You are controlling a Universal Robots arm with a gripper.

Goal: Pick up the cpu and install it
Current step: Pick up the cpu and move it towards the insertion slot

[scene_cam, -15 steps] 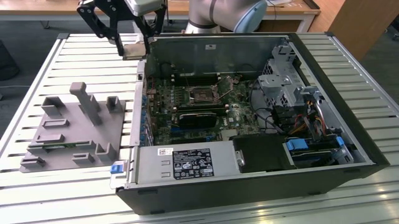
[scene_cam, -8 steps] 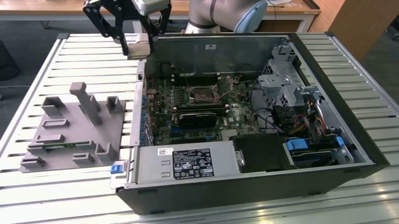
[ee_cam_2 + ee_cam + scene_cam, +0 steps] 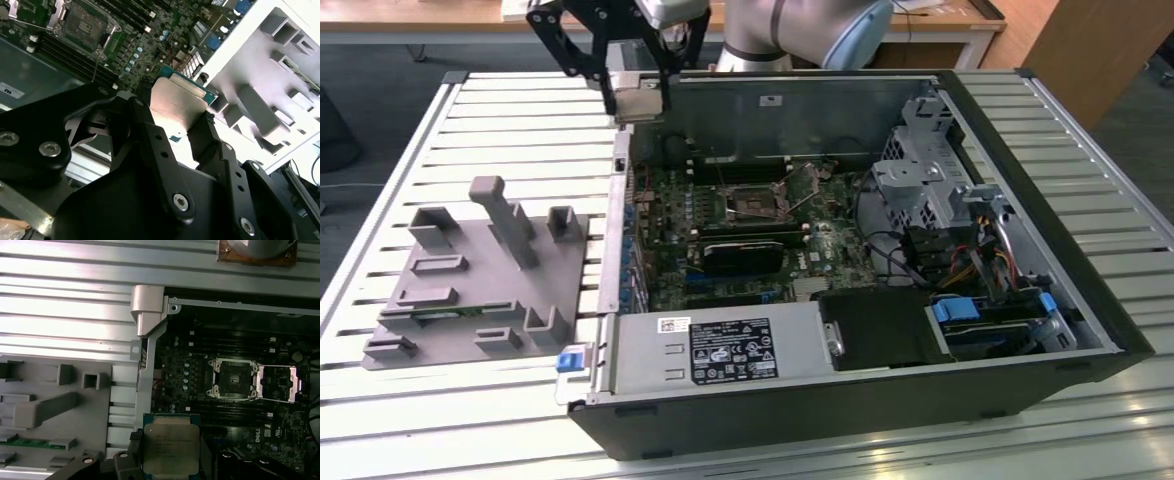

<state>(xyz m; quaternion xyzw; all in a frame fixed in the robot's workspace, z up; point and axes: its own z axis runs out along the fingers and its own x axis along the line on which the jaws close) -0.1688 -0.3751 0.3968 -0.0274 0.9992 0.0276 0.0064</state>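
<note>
The small flat square cpu point(image 3: 170, 447), with a dull silvery metal top and a green rim, is held pinched between the jaws of the black gripper point(image 3: 635, 90). It is held near the case's far corner on the exterior view's left, well apart from the socket. The black steel computer case point(image 3: 854, 415) lies open on the slatted metal table point(image 3: 494, 110) and contains a green motherboard point(image 3: 670, 280). The motherboard's square metal-framed socket point(image 3: 234, 380) stands uncovered, with its load plate point(image 3: 280, 384) folded aside. A green RAM stick point(image 3: 30, 442) is lodged in the moulded grey plastic tray point(image 3: 97, 410).
</note>
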